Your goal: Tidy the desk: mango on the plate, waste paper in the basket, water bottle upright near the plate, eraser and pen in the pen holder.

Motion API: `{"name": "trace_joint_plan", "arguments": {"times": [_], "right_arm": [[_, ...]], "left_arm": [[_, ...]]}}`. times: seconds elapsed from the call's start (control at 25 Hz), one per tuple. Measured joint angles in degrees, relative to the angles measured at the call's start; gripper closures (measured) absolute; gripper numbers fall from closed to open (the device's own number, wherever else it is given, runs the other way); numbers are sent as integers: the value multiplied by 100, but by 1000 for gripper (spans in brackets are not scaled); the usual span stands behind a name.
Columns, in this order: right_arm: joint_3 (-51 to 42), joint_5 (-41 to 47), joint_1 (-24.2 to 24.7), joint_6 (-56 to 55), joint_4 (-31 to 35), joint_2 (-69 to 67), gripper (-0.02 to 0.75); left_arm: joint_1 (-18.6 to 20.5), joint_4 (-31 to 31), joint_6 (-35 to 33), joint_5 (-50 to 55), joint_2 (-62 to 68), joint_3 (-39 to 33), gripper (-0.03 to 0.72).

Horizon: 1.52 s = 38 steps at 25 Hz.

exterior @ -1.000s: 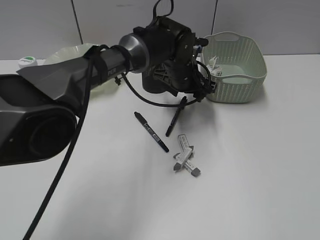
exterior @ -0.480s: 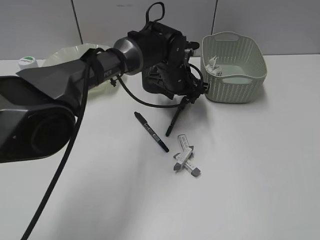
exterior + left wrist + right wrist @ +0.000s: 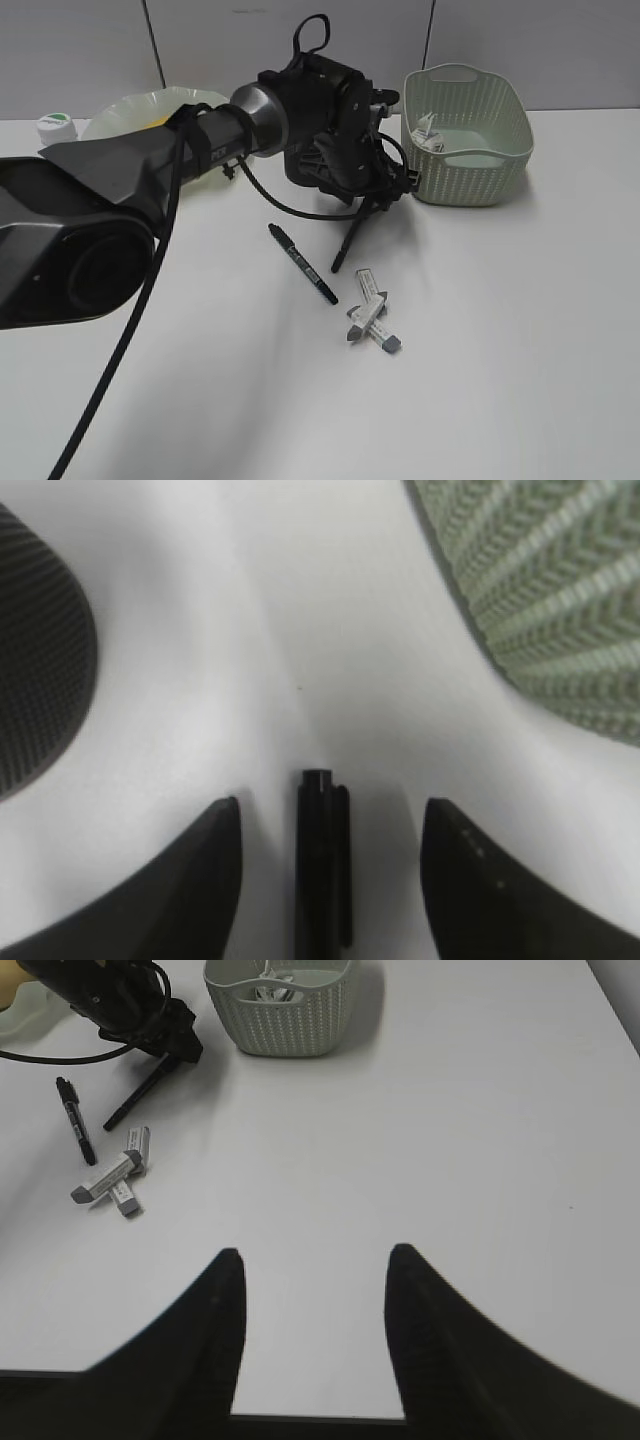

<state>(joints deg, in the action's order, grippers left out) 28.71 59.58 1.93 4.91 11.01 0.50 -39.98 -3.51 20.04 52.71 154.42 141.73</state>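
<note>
On the bench [image 3: 520,330], the basket [image 3: 468,150] is sitting at the back right with the paper ball [image 3: 428,130] inside, two pens [image 3: 302,262] are lying before the mesh cup [image 3: 300,165], and the erasers [image 3: 372,320] are lying nearer still.

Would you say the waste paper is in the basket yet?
In: the waste paper lies inside the basket.

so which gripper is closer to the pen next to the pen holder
Left. The left gripper straddles the top end of that pen, jaws open on either side, not touching it. The right gripper hovers over bare desk, far from the pen.
</note>
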Motion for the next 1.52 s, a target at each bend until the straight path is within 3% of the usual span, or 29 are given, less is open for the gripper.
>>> {"name": "trace_joint_plan", "arguments": {"times": [0.4,0.48,0.56,0.6,1.12,1.52], "right_arm": [[0,-5,0,0,0,0,363],[0,-5,0,0,0,0,363],[0,-5,0,0,0,0,363],[0,-5,0,0,0,0,363],[0,-5,0,0,0,0,363],[0,-5,0,0,0,0,363]], "left_arm": [[-19,-182,-18,222,64,89,328],[-19,-176,-18,298,69,115,414],[-9,-182,-18,376,69,121,561],[-2,-158,-18,403,69,125,578],[-46,-266,-18,711,-582,139,573],[101,-518,-18,113,-1542,140,574]]}}
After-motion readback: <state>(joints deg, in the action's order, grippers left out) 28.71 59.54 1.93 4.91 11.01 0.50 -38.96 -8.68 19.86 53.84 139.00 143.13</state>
